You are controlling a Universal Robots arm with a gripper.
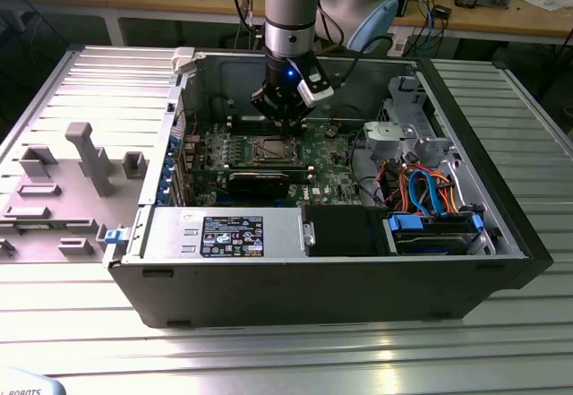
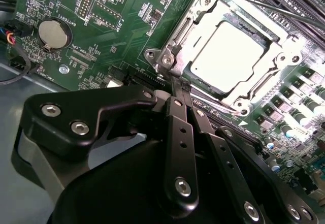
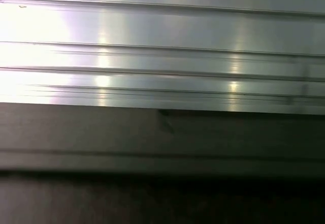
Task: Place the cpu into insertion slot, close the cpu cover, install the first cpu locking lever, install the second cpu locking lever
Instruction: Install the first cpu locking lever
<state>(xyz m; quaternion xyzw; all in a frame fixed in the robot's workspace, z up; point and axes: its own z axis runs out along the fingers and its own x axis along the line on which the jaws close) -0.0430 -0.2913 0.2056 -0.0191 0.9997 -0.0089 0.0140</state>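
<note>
With the cpu (image 2: pixel 229 56) already seated in the insertion slot (image 1: pixel 271 150) and the cpu cover (image 2: pixel 277 49) folded flat over it, I hold my gripper (image 2: pixel 175 87) pinched shut, fingertips down at the socket's corner where a locking lever (image 2: pixel 238 4) hinges.

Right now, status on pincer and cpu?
Pincer shut, tips at socket corner. Cpu seated, cpu cover closed over it. Nothing in the way.

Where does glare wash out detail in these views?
In the second wrist view the cpu top is blown out white inside the cpu cover, above the hand; in the first wrist view bright streaks flare across ribbed metal; the exterior view has glare on the ribbed metal table.
</note>
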